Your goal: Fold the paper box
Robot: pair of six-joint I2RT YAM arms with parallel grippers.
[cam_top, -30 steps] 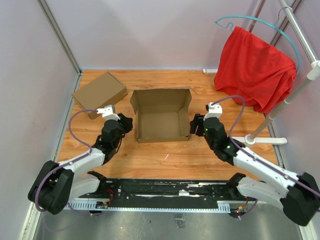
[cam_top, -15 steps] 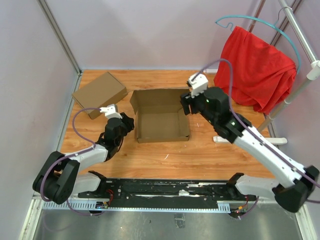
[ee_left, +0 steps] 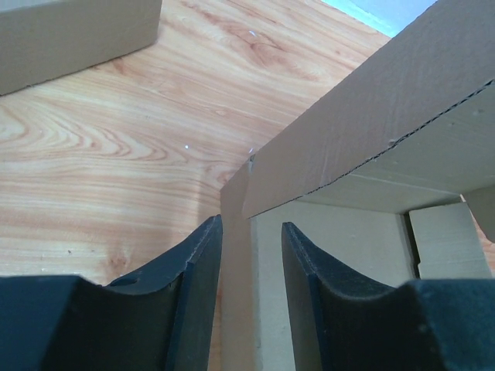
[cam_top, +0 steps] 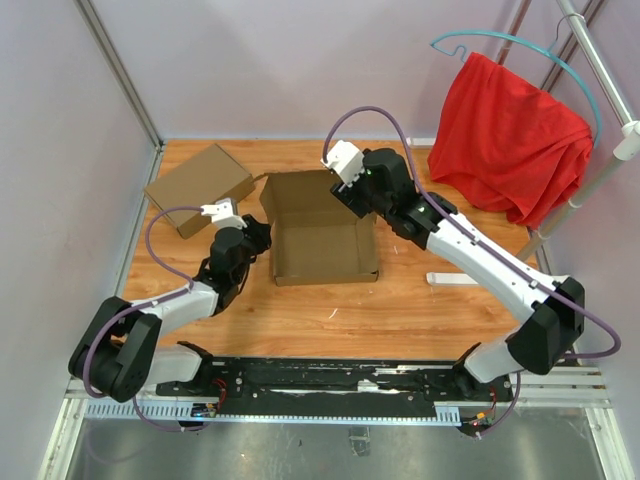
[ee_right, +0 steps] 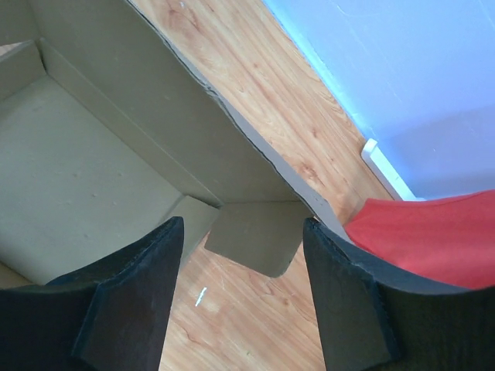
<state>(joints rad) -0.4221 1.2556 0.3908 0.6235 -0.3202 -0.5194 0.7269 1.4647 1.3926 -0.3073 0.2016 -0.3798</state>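
The paper box (cam_top: 322,240) is an open brown cardboard tray in the middle of the wooden table, with its walls up and the lid flap standing at the back. My left gripper (cam_top: 258,238) is at the box's left wall. In the left wrist view (ee_left: 249,224) its jaws are slightly apart and straddle that wall (ee_left: 236,255), with the left finger against it. My right gripper (cam_top: 345,192) hangs above the box's back wall, open wide and empty. The right wrist view (ee_right: 243,224) shows the box's inside (ee_right: 77,170) and a corner tab (ee_right: 255,236) between the fingers.
A second, closed brown box (cam_top: 200,185) lies at the back left, and shows in the left wrist view (ee_left: 69,31). A red cloth (cam_top: 510,135) hangs on a hanger from a white rack at the right, whose base (cam_top: 500,281) rests on the table. Walls enclose the table.
My right arm has lifted from the box's right side and swung left to above its back wall. My left gripper has edged closer to the left wall.
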